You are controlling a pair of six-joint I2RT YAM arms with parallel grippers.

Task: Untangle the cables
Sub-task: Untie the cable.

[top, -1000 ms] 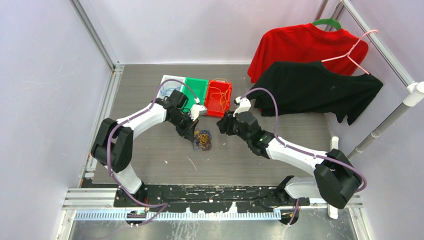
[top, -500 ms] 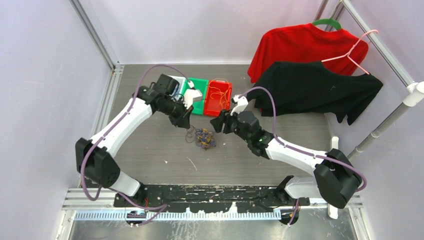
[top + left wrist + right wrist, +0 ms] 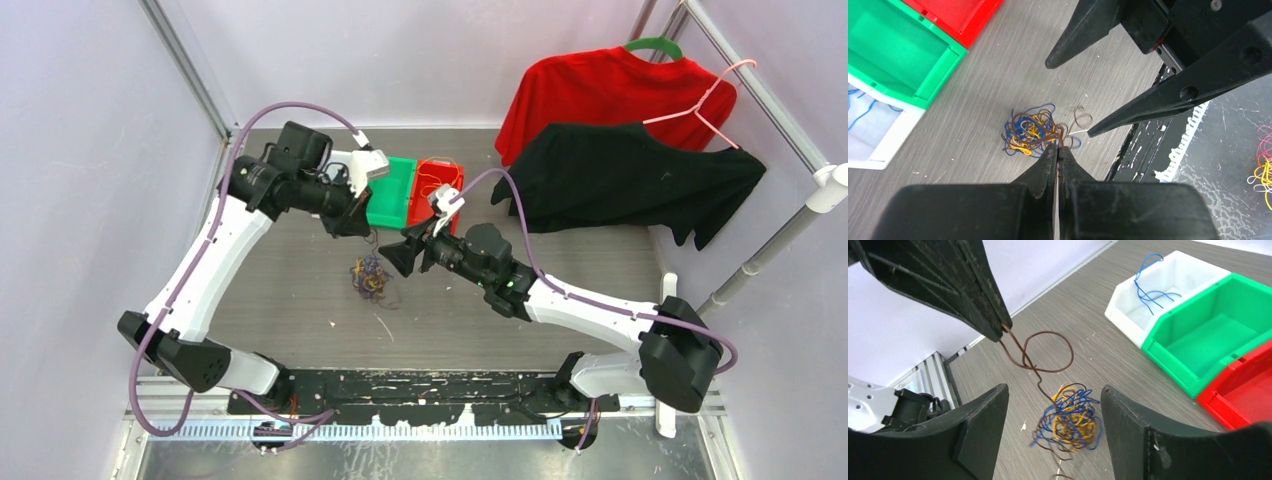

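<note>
The cables (image 3: 370,278) are a small clump of blue, yellow and brown wire on the grey table, blurred in the right wrist view (image 3: 1073,417). A brown strand loops up out of the clump (image 3: 1028,131). My left gripper (image 3: 360,232) is shut on that strand's end, above and just behind the clump. The pinch shows clearly from the right wrist, at the left gripper (image 3: 1003,330). My right gripper (image 3: 400,258) stands open just right of the clump, jaws wide and nothing between them. In the left wrist view the right gripper (image 3: 1069,99) points in above the clump.
Three bins stand in a row behind the clump: a white bin (image 3: 1168,285) holding a blue wire, a green bin (image 3: 392,192) and a red bin (image 3: 440,185) holding orange wire. A red shirt (image 3: 610,90) and a black shirt (image 3: 630,180) hang on a rack at the back right.
My left arm has risen almost straight up, pulling the brown strand up and dragging the clump leftward. My right gripper has opened wider and followed the clump to the left.
</note>
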